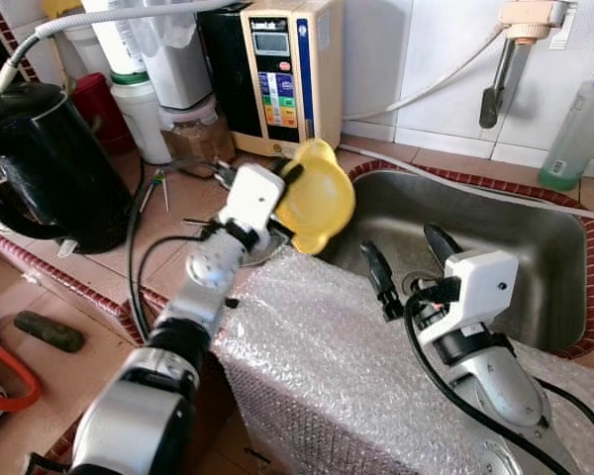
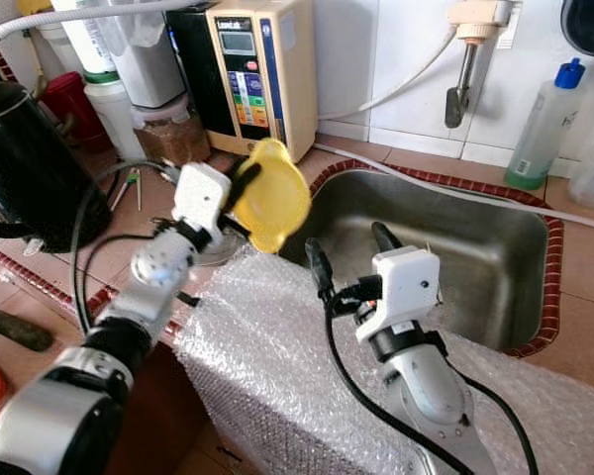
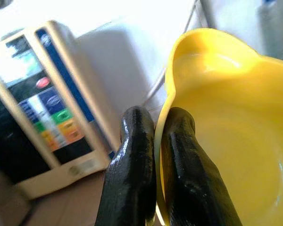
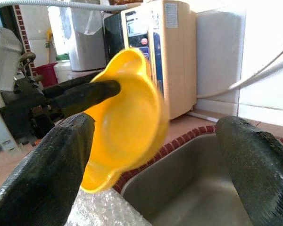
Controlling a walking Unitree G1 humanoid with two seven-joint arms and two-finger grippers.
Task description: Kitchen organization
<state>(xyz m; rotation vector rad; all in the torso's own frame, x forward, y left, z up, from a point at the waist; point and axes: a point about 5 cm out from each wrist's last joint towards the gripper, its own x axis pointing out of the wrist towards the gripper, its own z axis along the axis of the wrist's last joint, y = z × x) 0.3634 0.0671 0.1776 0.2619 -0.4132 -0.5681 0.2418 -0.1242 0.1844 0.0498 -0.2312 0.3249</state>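
Right now my left end effector has its fingers clamped on the rim of the yellow bowl, holding it tilted in the air over the tabletop at the sink's near corner; my right end effector hangs spread wide and empty above the sink.

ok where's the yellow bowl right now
The yellow bowl is held up by the left gripper, pinched at its rim, above the sink's left edge.
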